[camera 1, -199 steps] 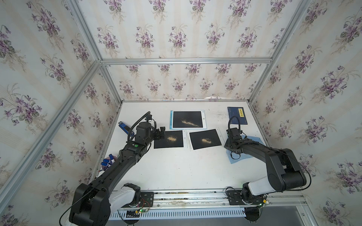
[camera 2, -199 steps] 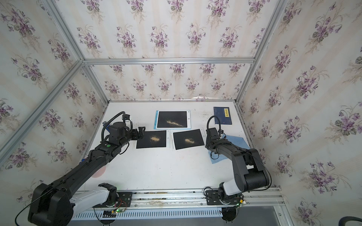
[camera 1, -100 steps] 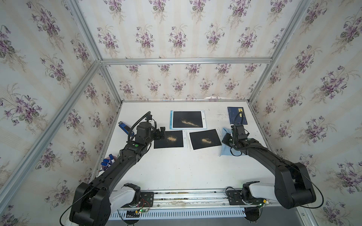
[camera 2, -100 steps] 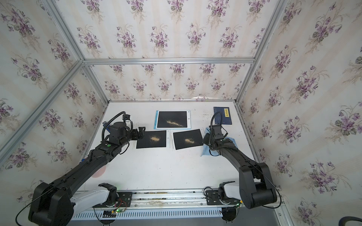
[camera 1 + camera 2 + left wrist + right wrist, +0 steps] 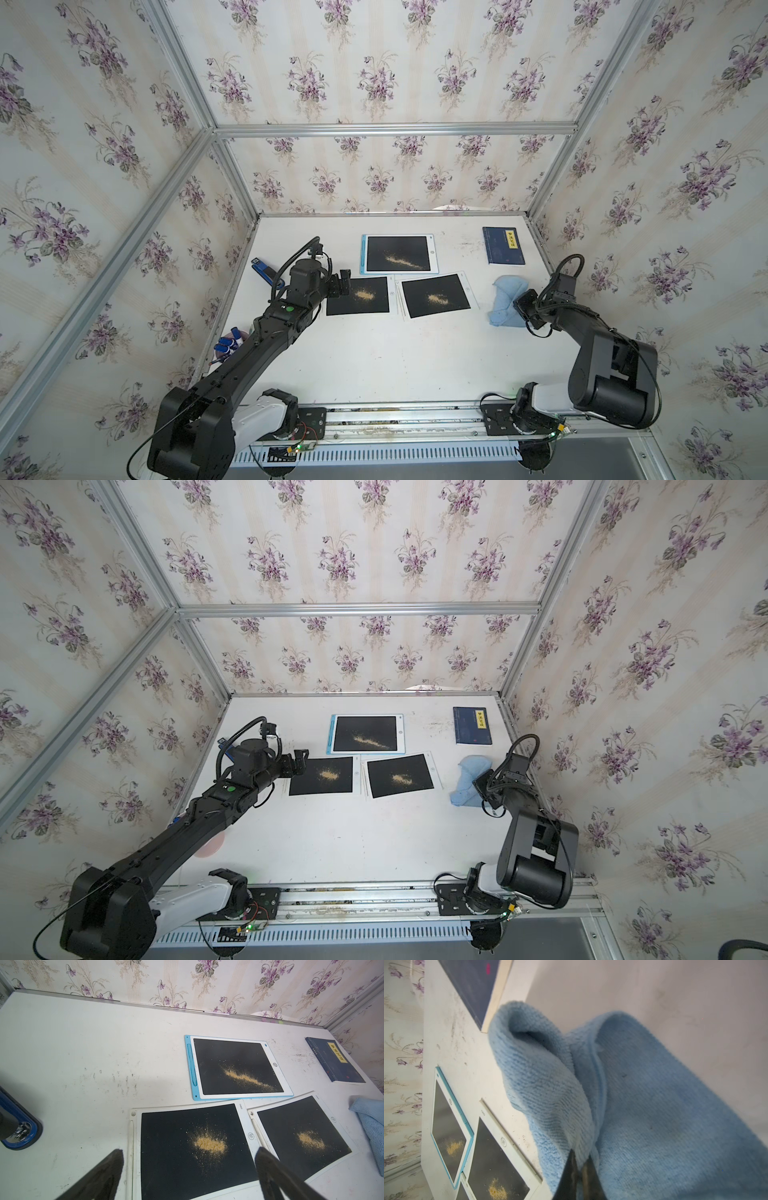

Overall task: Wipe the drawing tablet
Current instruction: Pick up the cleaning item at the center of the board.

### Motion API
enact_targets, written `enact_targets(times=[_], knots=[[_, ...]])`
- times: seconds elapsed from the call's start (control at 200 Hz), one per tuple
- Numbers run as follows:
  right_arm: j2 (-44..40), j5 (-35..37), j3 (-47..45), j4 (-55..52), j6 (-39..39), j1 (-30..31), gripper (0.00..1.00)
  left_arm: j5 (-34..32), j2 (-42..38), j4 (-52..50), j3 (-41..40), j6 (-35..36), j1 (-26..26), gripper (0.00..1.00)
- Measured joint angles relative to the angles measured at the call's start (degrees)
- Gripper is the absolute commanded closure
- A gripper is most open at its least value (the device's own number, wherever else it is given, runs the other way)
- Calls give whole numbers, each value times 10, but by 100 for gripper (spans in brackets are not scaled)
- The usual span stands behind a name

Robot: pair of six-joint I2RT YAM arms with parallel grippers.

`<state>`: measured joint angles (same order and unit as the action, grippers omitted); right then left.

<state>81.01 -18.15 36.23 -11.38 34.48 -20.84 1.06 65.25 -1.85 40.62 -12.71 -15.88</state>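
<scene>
Drawing tablet, blue-framed [image 5: 398, 254]: is lying flat on the white table [image 5: 374, 365], dark screen facing up. A streak of tan powder [image 5: 401, 262] is trailing across the screen. It is serving as the reference for every entry below.

Left white-framed tablet [image 5: 358, 295]: is lying flat just in front of the blue-framed one, on the robot's side of it, offset toward the left arm. It is carrying a small tan pile at mid-screen.

Right white-framed tablet [image 5: 436, 295]: is lying flat just in front of the blue-framed one, offset toward the right arm and sitting slightly turned. It is also carrying a small tan pile.

Cloth, light blue [image 5: 505, 301]: is lying bunched and folded on the table, well to the right-arm side of the blue-framed tablet and a little nearer the robot. It is sitting apart from all three tablets.

Right gripper [image 5: 580, 1155]: is pinching a fold of the cloth, its jaws drawn almost together around the fabric.

Left gripper [image 5: 189, 1151]: is hanging with its fingers spread wide and holding nothing. It is poised at the left white-framed tablet, in front of the blue-framed one.

Book, dark blue with a yellow label [image 5: 503, 245]: is lying flat well to the right-arm side of the blue-framed tablet, about level with it.

Stapler, blue [image 5: 266, 270]: is lying well to the left-arm side of the blue-framed tablet.
</scene>
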Motion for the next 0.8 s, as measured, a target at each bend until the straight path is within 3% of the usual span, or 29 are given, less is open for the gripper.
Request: enact_targets(times=[0.045,0.165,0.27,0.46,0.6,0.804], knots=[[0,1,-3,0,0,-2,75,0,1,0,0,0,0,0],[-20,33,-7,-5,1,-4,38,0,1,0,0,0,0,0],[-70,111,-8,-10,0,16,10,2,2,0,0,0,0,0],[-109,275,12,-35,-16,149,3,2,12,1,0,0,0,0],[-39,327,46,-58,-18,160,4,6,28,0,1,-2,0,0],[37,335,69,-71,-21,161,6,29,37,0,11,-10,0,0]])
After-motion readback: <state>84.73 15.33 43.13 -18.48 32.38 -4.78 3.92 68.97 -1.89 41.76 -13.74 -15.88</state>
